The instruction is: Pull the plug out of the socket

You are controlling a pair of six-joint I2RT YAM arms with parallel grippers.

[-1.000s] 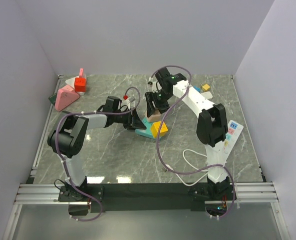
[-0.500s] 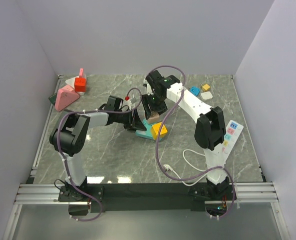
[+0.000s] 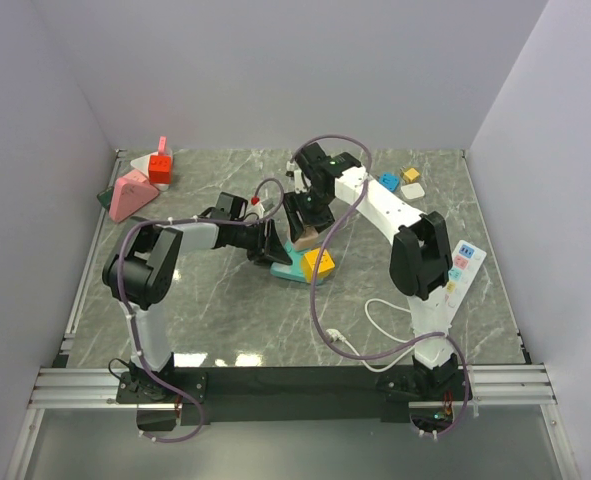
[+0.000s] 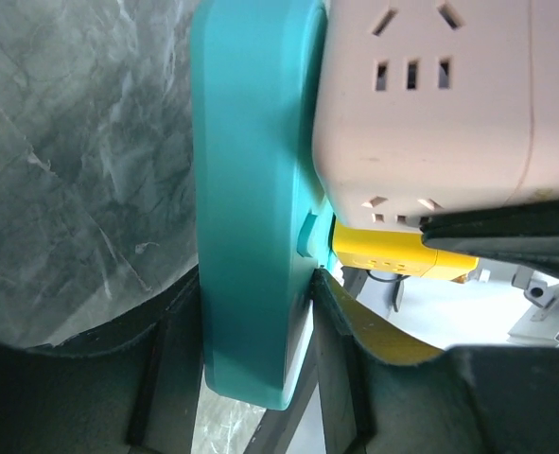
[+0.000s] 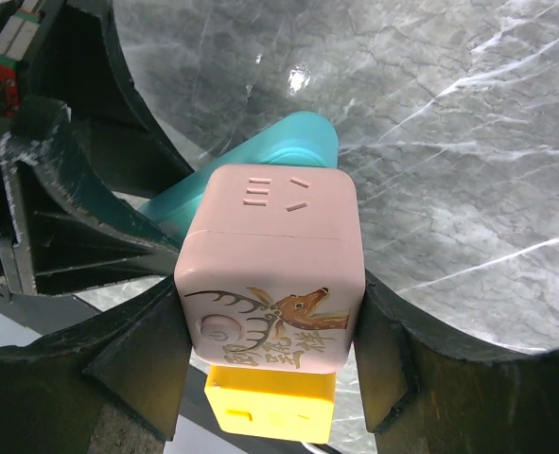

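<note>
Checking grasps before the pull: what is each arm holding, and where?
Left gripper: teal plastic socket strip, fingers on two opposite sides near one end. Right gripper: pink plastic cube plug, fingers on two opposite sides.

Overhead camera looks down; both wrist cameras closely share pink cube (image 5: 270, 246).

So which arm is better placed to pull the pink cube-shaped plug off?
Right: the right gripper grips both sides of the pink cube-shaped plastic plug, while the left gripper clamps the teal plastic socket strip, bracing it.
</note>
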